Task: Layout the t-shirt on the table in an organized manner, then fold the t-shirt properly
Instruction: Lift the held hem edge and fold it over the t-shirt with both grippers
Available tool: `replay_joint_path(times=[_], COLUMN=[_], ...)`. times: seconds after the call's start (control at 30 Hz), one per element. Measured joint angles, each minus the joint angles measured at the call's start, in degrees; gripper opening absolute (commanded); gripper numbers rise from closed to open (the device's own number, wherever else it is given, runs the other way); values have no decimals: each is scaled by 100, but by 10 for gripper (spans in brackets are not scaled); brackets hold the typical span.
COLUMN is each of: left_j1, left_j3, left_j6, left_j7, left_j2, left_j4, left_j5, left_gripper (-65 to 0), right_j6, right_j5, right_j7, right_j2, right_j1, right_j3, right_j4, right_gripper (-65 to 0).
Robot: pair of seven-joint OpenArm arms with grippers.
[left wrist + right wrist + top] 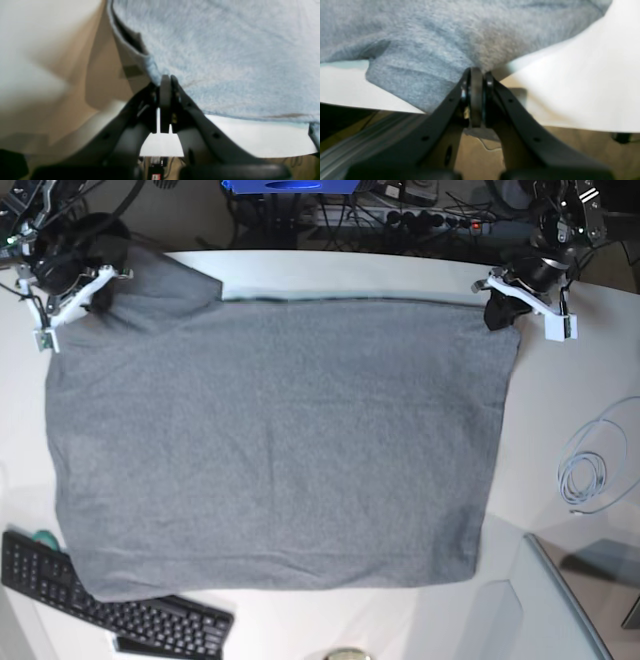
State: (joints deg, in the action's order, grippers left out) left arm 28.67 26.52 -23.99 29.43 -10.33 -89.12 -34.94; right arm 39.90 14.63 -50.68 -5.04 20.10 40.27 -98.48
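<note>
In the left wrist view the left gripper (165, 80) has its jaws pressed together on a hemmed corner of the t-shirt (225, 55), whose grey cloth spreads up and to the right from the tips, with the white table (225, 140) below it. In the right wrist view the right gripper (476, 72) is likewise clamped onto an edge of the t-shirt (425, 50), the fabric bunching above and to the left of the tips and the table (570, 95) to their right. In the base view the t-shirt (280, 450) lies spread flat over the table (580, 380), with the right gripper (85, 300) at its far left corner, the left gripper (497, 315) at its far right corner, and a black keyboard (110, 605) at the near left edge.
</note>
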Motion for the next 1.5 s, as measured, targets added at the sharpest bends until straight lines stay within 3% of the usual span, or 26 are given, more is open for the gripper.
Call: replay_joint_path(times=[0.2, 0.73, 0.97, 1.1, 1.23, 1.37, 1.5], left_j1=[59, 833, 422, 179, -146, -590, -1080], left_j3=[0, 0, 0, -48, -72, -46, -24], left_j6=[-4, 0, 2, 584, 601, 603, 599], left_j7=[-7, -4, 13, 26, 66, 822, 927], left_j2=[0, 15, 17, 31, 46, 46, 127], left_j4=[-199, -780, -1067, -1073, -1058, -1025, -728], left_j5=[-2, -13, -28, -46, -55, -13, -28], left_gripper=[-650, -650, -650, -650, -650, -650, -650], right_j6=[2, 2, 2, 2, 2, 4, 4], right_j5=[17, -4, -24, -24, 4, -4, 17], right_j7=[-361, -365, -463, -887, -1051, -1268, -1257], right_j2=[-2, 13, 31, 199, 313, 520, 717], right_j1=[201, 457, 282, -66, -472, -981, -1399], right_j3=[0, -7, -39, -37, -48, -55, -52], right_j4=[-243, -273, -640, -634, -592, 15, 614], right_gripper=[-644, -644, -644, -644, -644, -644, -644])
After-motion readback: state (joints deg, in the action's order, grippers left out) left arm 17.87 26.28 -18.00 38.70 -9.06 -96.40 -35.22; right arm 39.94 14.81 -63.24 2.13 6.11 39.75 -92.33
